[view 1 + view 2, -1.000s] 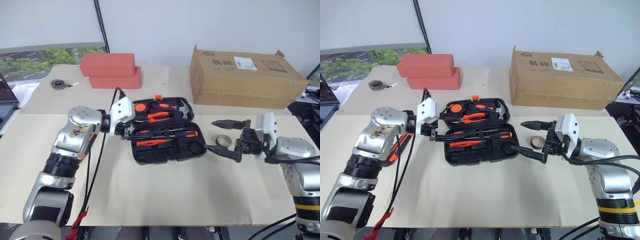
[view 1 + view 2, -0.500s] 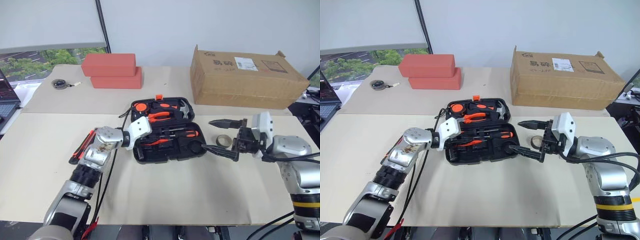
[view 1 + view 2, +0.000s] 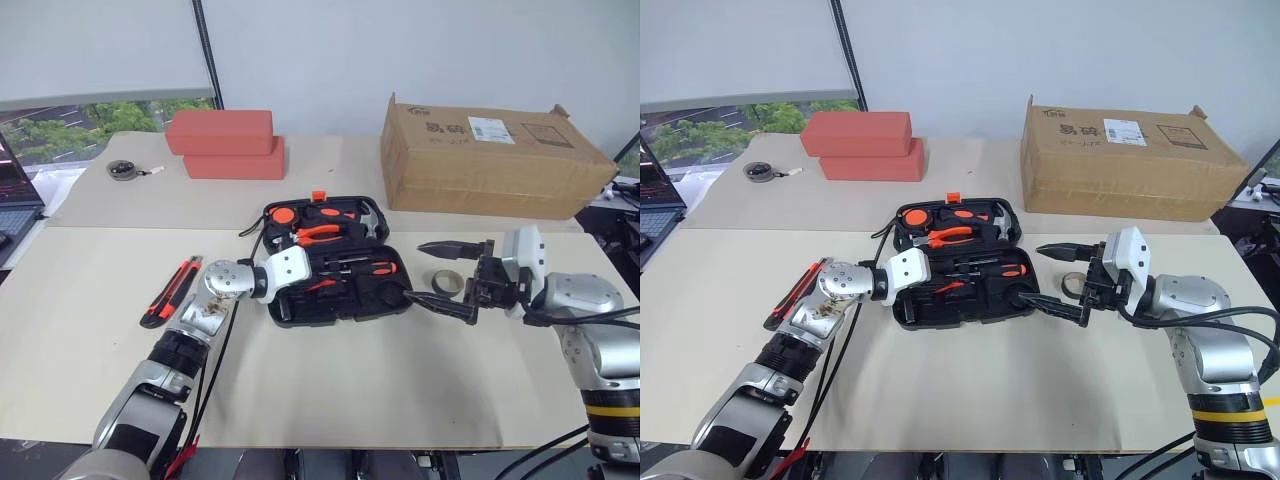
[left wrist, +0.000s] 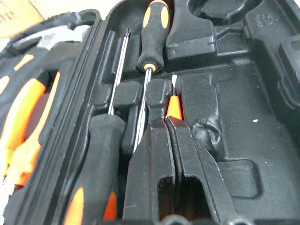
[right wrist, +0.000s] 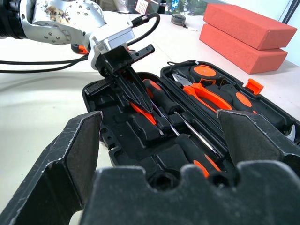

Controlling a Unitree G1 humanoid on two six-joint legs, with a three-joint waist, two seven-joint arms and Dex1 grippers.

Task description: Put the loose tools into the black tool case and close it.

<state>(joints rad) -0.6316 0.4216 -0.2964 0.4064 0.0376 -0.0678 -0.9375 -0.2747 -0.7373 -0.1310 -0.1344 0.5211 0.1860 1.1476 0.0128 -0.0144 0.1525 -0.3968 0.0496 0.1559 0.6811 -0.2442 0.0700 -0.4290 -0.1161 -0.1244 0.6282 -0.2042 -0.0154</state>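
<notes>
Left eye view: black tool case (image 3: 335,262) lying open at table centre, lid half away from the robot with orange-handled pliers (image 3: 316,232) and hammer head (image 3: 372,219) seated, small orange latch (image 3: 318,194) on the far rim. Near half carrying two slim screwdrivers (image 3: 352,264) with orange-and-black handles in their recesses.

Left gripper (image 3: 318,284) reaching into the near half from the case's left end, fingers (image 4: 154,164) clenched together — pinched on a small orange tool (image 4: 174,107) whose steel tip pokes out just past the fingertips. Left wrist view: tool sitting low against the moulded recesses, beside a screwdriver shaft (image 4: 140,117); whether fully seated, cannot tell.

Still loose on the table: orange-black utility knife (image 3: 171,291), well left of the case and beside the left forearm; small grey tape ring (image 3: 446,280), just right of the case.

Right gripper (image 3: 448,274) hovering to the right of the case, pointing toward it, jaws spread wide and empty — tape ring visible between the two fingers from above, not touched. Right wrist view: both black fingers (image 5: 70,154) framing the open case, left gripper at work inside.

Farther out: brown cardboard box (image 3: 490,155) at back right, two stacked red blocks (image 3: 228,143) at back left, dark round disc with a cord (image 3: 124,171) left of the blocks, beige table (image 3: 330,390) under everything.
</notes>
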